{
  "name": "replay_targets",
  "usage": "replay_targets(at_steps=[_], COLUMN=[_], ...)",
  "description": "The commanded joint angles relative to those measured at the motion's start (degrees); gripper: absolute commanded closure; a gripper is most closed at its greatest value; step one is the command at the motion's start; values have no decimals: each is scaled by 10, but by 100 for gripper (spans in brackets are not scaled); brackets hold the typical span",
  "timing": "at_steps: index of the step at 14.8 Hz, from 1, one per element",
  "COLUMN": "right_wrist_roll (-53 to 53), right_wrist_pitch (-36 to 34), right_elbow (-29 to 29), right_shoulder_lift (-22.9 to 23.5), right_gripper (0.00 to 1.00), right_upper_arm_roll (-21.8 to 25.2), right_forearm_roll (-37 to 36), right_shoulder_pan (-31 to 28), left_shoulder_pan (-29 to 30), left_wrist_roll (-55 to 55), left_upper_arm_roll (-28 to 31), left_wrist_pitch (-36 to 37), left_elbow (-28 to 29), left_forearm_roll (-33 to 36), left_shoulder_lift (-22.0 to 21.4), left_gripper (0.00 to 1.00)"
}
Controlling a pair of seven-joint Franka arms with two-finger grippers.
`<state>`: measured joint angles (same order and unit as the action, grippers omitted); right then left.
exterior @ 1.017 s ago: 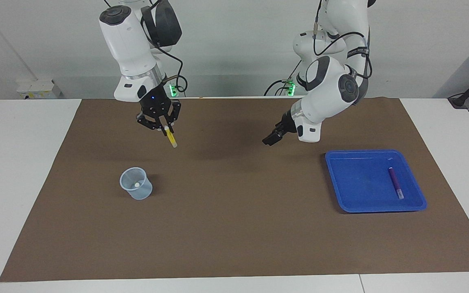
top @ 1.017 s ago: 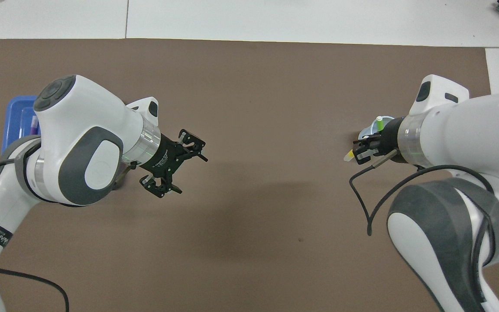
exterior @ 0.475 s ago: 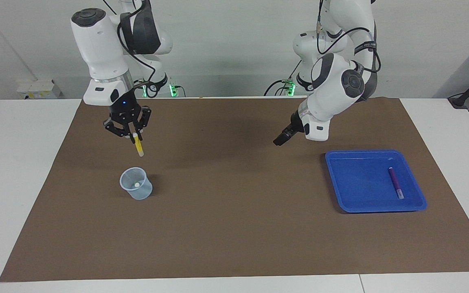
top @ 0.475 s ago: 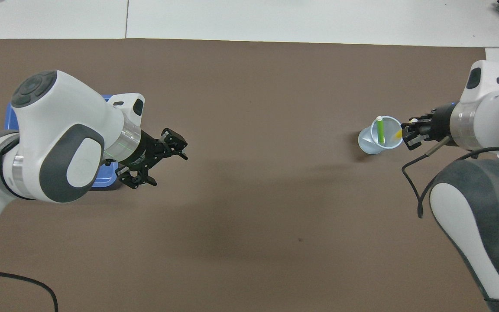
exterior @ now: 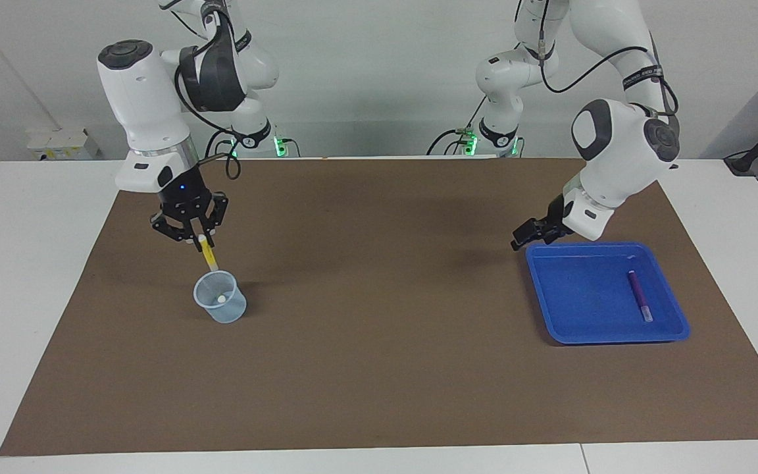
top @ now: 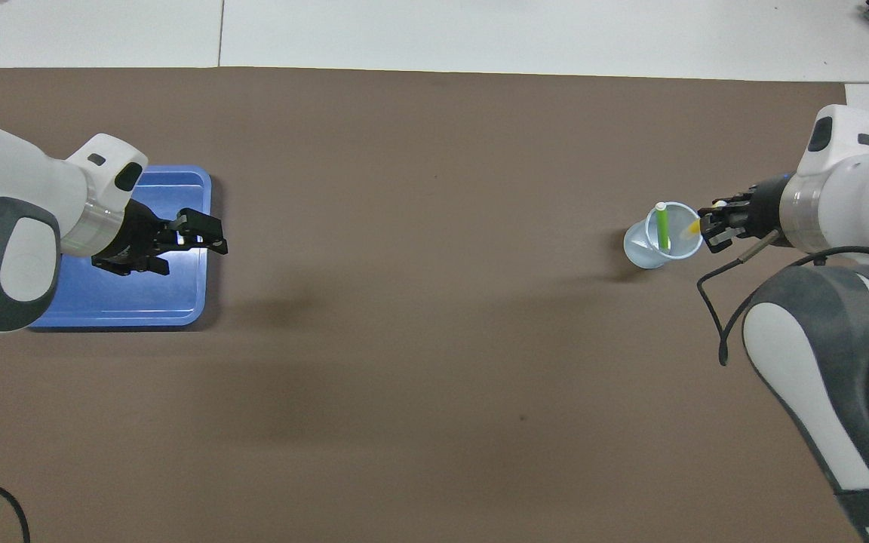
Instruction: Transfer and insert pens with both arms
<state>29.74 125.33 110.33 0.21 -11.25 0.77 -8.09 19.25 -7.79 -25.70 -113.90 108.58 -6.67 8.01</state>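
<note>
Right gripper (exterior: pixel 202 241) is clamping the yellow pen (exterior: pixel 207 254) by its upper end, fingertips closed on it. It is hanging over the clear plastic cup (exterior: pixel 221 306), at the rim on the right arm's side. The pen is tilting, lower tip right at the cup's rim; can't tell whether the tip is inside the cup.

Green pen (top: pixel 662 225) is standing in the cup, leaning against the wall, whitish cap up.

Left gripper (exterior: pixel 525 235) is sitting with fingers spread wide, holding nothing, over the edge of the blue tray (exterior: pixel 576 329) on the side nearest the table's middle.

Purple pen (exterior: pixel 639 295) is lying flat in the tray, toward the left arm's end of it, well apart from the left gripper.

Cup is standing on the brown mat (exterior: pixel 379 368) toward the right arm's end, tray toward the left arm's end.
</note>
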Motion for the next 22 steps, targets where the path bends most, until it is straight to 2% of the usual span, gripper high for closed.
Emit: replay_targets(at_steps=[1,4,6,8,10,11,12,13,14,15,17,19,22], right_wrist_roll=[10,8,8,7,3,3,2,3,5,8,7,8,7], right_wrist_pitch=[29,54,54,54,54,54,54,54,54,50,44,40,5], right_elbow=[6,6,6,9,13,13,15,15,15,15,15,13,7], right_shoulder_lift=[14,33,41,47,48,48,48,48,48,47,43,37,22], right_gripper=[100,100,100,100,100,100,98,84,56,1,0,0,0], right_upper_arm_roll=[-8,-9,-9,-9,-9,-9,-9,-9,-9,-9,-9,-10,-11], right_forearm_roll=[-1,2,3,3,4,3,4,4,4,4,4,3,3], right_shoulder_pan=[-11,-10,-9,-9,-6,-6,-5,-6,-7,-8,-4,-2,0], left_shoulder_pan=[-2,14,32,40,42,45,47,47,47,47,51,79,102], left_wrist_roll=[16,55,122,132,134,134,134,135,138,139,139,140,145], left_upper_arm_roll=[-4,-4,-4,-4,-4,-2,2,4,4,4,5,3,3], left_wrist_pitch=[-35,-57,-89,-99,-83,-52,-16,4,13,19,25,20,24], left_elbow=[17,16,16,14,-18,-48,-96,-132,-157,-171,-176,-176,-173], left_forearm_roll=[41,53,77,120,151,154,169,210,237,241,242,241,228], left_shoulder_lift=[-13,-9,4,12,40,64,106,138,156,165,179,211,213], left_gripper=[0,0,0,0,0,1,1,1,1,2,7,9,8])
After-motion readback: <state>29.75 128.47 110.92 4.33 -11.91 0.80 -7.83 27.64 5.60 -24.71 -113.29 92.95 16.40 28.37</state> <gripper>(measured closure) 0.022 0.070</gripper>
